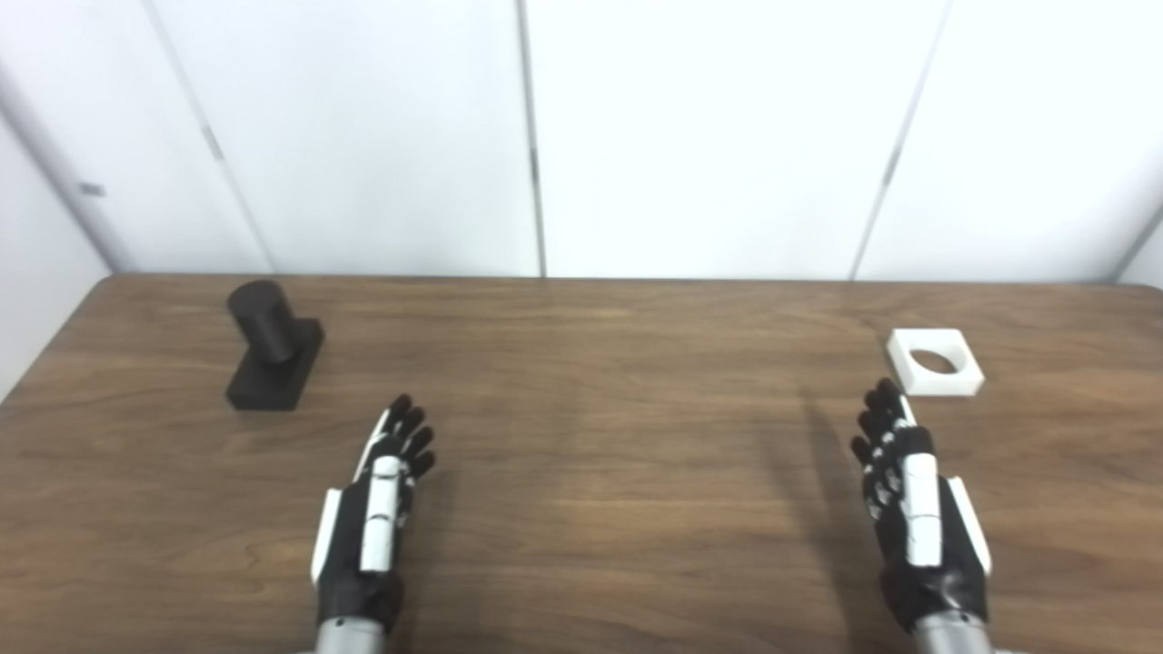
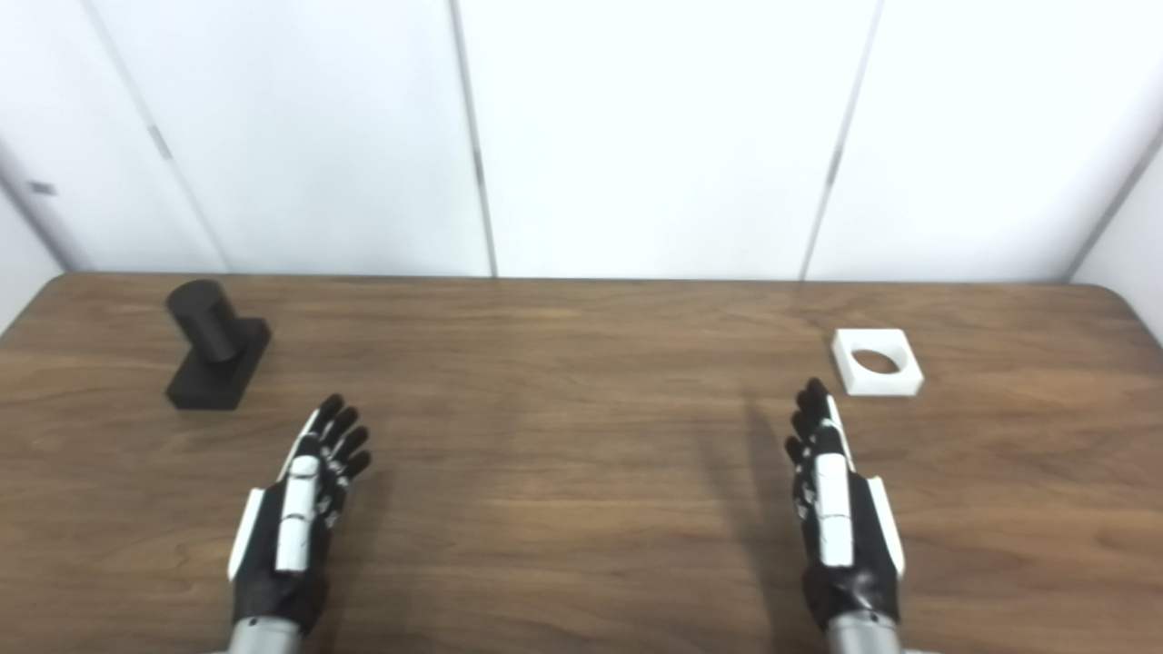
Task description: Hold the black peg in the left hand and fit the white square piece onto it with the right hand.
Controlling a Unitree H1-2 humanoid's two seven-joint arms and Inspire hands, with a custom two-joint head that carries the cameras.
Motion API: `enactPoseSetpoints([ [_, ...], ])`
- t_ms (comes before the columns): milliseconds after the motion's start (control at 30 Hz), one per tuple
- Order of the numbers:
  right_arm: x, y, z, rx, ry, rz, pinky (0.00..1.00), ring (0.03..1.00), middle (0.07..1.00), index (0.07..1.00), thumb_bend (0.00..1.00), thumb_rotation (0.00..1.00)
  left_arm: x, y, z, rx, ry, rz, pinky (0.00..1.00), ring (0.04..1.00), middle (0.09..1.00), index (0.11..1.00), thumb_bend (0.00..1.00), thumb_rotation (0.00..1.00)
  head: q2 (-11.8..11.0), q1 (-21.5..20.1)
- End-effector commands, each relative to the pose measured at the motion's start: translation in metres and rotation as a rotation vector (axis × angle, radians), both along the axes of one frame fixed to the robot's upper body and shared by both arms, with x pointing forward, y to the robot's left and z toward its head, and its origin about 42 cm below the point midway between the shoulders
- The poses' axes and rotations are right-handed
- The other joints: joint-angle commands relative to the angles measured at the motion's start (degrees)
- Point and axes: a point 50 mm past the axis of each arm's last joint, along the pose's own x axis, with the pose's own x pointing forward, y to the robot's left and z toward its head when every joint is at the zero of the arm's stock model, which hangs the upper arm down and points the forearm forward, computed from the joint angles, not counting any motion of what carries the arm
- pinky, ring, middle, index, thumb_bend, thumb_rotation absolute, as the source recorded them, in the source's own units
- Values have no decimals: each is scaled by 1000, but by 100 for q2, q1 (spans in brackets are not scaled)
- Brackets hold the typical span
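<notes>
Here the black peg [image 1: 273, 346], a stubby cylinder upright on a rectangular base, stands beyond and outward of the left hand [image 1: 377, 509] fingertips. The white square piece [image 1: 935, 361], with a round hole, lies flat just past the right hand [image 1: 913, 509] fingertips. Both hands are extended and empty over the wooden table [image 1: 618, 472].

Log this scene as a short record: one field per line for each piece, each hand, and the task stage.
black peg: upright on its base, far left of table, untouched
white square piece: flat, far right, round hole facing up
left hand: open, empty, short of the peg
right hand: open, empty, fingertips just short of the white piece
stage: nothing grasped yet
</notes>
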Motion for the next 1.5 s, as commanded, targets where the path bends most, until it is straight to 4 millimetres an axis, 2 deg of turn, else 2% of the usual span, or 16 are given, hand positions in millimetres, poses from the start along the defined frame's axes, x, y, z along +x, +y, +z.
enactPoseSetpoints([
  [0,-42,-33,-17,-84,76,0,1000,1000,997,1000,561,1000,-14,-3,-3,7,5,17,912,928,948,957,474,906,-29,69],
  [200,-40,-37,-20,-70,77,-7,1000,1000,996,1000,556,1000,-14,-9,-6,30,9,10,892,916,941,957,464,935,-254,378],
  [500,-39,-44,-25,-59,84,-9,1000,1000,1000,1000,561,1000,-14,-19,-17,26,11,3,889,929,949,951,479,913,-599,894],
  [800,-36,-49,-28,-48,77,-7,1000,1000,1000,1000,639,1000,-13,-27,-21,33,9,-8,915,950,963,963,502,952,-643,1012],
  [933,-36,-51,-29,-72,76,-8,1000,1000,999,1000,631,1000,-13,-29,-21,25,14,3,905,941,956,960,486,929,-662,1013],
  [1467,-35,-51,-29,-61,80,-2,1000,999,987,1000,694,1000,-13,-30,-22,38,19,0,932,957,964,969,479,957,-685,997],
])
